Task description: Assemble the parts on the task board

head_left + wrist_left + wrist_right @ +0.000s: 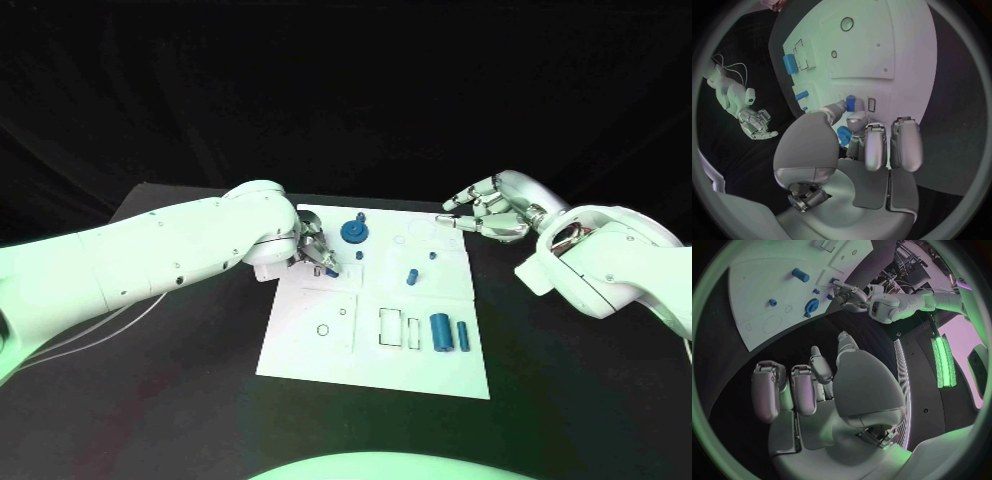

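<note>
Your left hand [315,258] appears to pinch a small blue part [851,103] over the task board [433,370], seemingly aligned for insertion, while your right hand [488,212] hovers empty, fingers loosely curled, beside the board's far corner.

The task board [378,340] is white with thin dark outlines, the parts [441,331] on it are blue, and the table [577,400] beneath it is black.

Right hand [817,390] hovering off the task board's [761,285] edge, over black table [729,390].
Fingers curled, holding nothing; left hand [848,295] reached onto the board near a blue gear-like part [812,305], possibly touching another.
</note>
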